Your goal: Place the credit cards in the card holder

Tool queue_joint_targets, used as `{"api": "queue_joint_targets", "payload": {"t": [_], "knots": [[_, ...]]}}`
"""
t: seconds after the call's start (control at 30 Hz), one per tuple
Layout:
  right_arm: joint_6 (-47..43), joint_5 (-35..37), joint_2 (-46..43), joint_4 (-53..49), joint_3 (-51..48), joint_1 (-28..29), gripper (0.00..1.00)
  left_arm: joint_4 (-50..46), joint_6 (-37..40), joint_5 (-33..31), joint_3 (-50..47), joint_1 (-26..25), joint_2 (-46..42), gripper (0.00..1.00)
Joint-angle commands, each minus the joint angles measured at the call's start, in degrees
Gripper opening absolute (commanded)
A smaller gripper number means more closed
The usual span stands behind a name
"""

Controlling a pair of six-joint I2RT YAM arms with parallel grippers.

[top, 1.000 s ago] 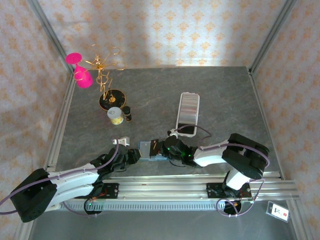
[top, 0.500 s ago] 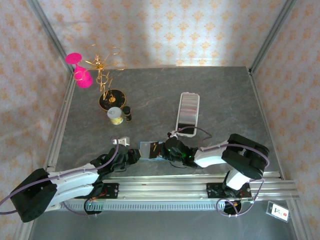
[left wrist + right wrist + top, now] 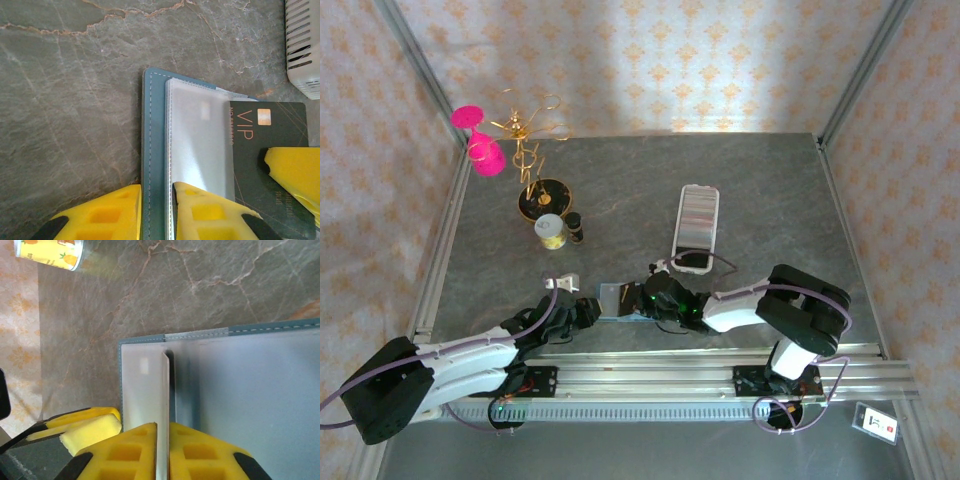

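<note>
The teal card holder (image 3: pixel 611 298) lies open near the table's front edge, with its clear sleeves (image 3: pixel 195 140) facing up. My left gripper (image 3: pixel 156 192) is part open over its teal cover edge (image 3: pixel 152 125). My right gripper (image 3: pixel 162 427) is opening around a dark credit card marked VIP (image 3: pixel 270 135). In the right wrist view that card (image 3: pixel 165 385) stands edge-on over the holder's pale inside (image 3: pixel 260 390). In the top view my right gripper (image 3: pixel 645 297) meets the holder from the right and my left gripper (image 3: pixel 588 310) from the left. More credit cards (image 3: pixel 699 215) fill the long white tray.
The white tray's rim (image 3: pixel 717 225) lies just behind the right arm, and its corner (image 3: pixel 305 45) shows in the left wrist view. At the back left stand a gold wire stand (image 3: pixel 533 165), pink glasses (image 3: pixel 480 140), a small can (image 3: pixel 551 230) and a dark bottle (image 3: pixel 576 230).
My right gripper has begun to open around the card, over the open holder. The left arm has held still on the cover.
</note>
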Motion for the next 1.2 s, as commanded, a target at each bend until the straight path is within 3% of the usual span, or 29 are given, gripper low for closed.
{"api": "queue_joint_targets", "payload": {"t": [0.0, 0.1, 0.23, 0.47, 0.7, 0.83, 1.0, 1.17], "knots": [[-2.5, 0.9, 0.3, -3.4, 2.4, 0.4, 0.22, -1.1, -0.6, 1.5, -1.4, 0.1, 0.4, 0.21], [-3.6, 3.4, -0.6, -8.3, 3.4, 0.4, 0.37, -1.1, -0.6, 1.6, -1.4, 0.1, 0.3, 0.21], [-4.6, 5.8, -1.8, -12.4, 4.0, 0.3, 0.5, -1.1, -0.4, 1.9, -1.4, 0.1, 0.5, 0.21], [-6.8, 7.7, -1.7, -18.9, 6.6, 0.3, 0.51, -1.0, -0.2, 1.9, -1.3, 0.1, 0.5, 0.21], [-7.4, 6.1, -0.3, -18.9, 7.7, 0.5, 0.4, 0.3, -0.7, 2.3, -1.3, 0.1, 1.0, 0.2], [-7.8, 4.2, 0.9, -17.0, 8.8, 1.2, 0.39, 2.0, -0.7, 3.4, -1.0, 0.2, 2.2, 0.19], [-9.8, 5.0, 2.1, -19.9, 11.0, 1.3, 0.41, 4.9, -1.4, 4.6, -0.9, 0.1, 3.6, 0.18], [-10.4, 11.2, -1.5, -24.7, 9.9, 1.3, 0.52, 4.3, -1.4, 4.2, -0.8, 0.1, 3.4, 0.18]]}}
